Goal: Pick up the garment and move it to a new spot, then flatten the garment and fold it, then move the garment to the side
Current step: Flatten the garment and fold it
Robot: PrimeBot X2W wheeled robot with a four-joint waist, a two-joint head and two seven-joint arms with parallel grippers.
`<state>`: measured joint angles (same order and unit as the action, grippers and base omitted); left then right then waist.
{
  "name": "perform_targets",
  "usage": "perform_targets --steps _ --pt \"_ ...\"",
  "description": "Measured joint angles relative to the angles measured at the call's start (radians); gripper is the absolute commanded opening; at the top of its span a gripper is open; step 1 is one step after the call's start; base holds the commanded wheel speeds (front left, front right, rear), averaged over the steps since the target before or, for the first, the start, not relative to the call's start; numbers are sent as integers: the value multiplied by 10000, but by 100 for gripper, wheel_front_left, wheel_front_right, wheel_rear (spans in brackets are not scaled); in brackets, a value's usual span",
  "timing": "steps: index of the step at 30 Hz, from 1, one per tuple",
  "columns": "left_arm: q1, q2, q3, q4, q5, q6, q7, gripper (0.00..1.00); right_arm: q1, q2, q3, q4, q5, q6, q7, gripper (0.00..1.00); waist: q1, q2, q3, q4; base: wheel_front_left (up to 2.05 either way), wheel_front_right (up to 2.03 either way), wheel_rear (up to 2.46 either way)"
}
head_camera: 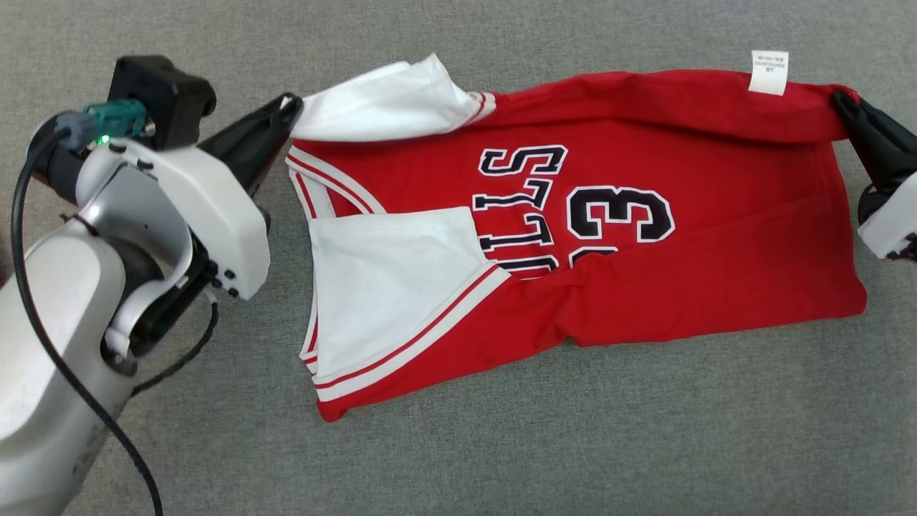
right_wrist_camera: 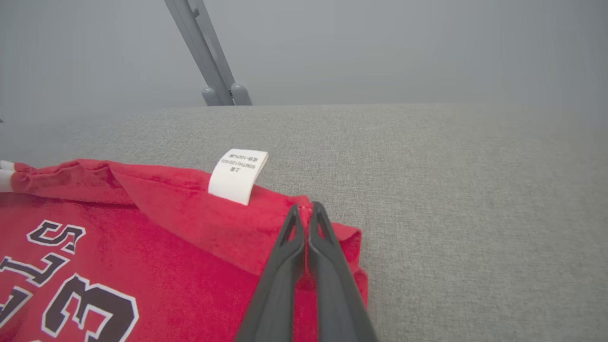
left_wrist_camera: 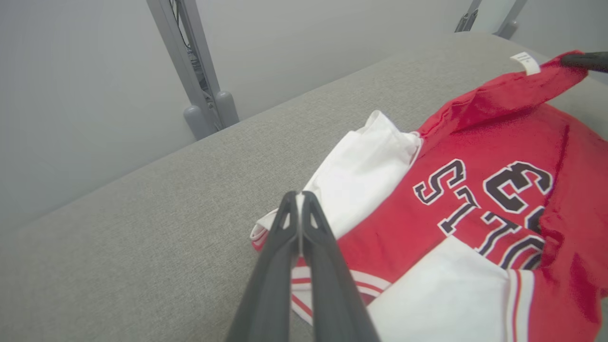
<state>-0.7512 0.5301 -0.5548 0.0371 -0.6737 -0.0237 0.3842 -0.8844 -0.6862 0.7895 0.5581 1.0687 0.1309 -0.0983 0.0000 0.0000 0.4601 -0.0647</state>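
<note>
Garment [head_camera: 645,236]: long axis nine-to-three between my left gripper [head_camera: 290,107] and right gripper [head_camera: 842,104], both clamped on its twelve-o'clock edge.

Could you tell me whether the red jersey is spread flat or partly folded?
Partly folded: the jersey has its far edge turned over, care label showing, pinched by left gripper and right gripper.

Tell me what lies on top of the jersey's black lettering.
A white sleeve with red stripes is folded over the near end of the lettering on the jersey. Some letters and a 3 show; whatever it and a red fold cover cannot be read.
</note>
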Motion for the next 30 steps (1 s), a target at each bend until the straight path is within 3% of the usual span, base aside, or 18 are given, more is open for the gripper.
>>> perform_targets --steps 5,11,18,25,29,30 --pt "1361 430 267 -1710 -228 815 117 0 393 -688 420 -493 378 -2 -267 0 0 0 -46 95 0 0 0" --pt "2720 786 422 -3152 -422 1590 219 0 663 -1076 688 -690 708 0 -639 0 0 0 -149 109 0 0 0" --pt "3994 767 487 -3986 -748 2199 102 0 1082 -1183 1018 -529 1045 0 -872 0 0 0 -182 145 0 0 0" --pt "4810 516 460 -3965 -1020 2405 -255 0 1344 -1020 1337 -215 1085 0 -1053 4 0 0 -172 163 0 0 0" --pt "5121 412 410 -3747 -1104 2443 -474 0 1424 -853 1547 69 1108 0 -1106 19 0 0 -201 158 0 0 0" --pt "5204 376 387 -3670 -1118 2449 -516 0 1460 -819 1580 128 1143 0 -1106 34 0 0 -212 165 0 0 0"
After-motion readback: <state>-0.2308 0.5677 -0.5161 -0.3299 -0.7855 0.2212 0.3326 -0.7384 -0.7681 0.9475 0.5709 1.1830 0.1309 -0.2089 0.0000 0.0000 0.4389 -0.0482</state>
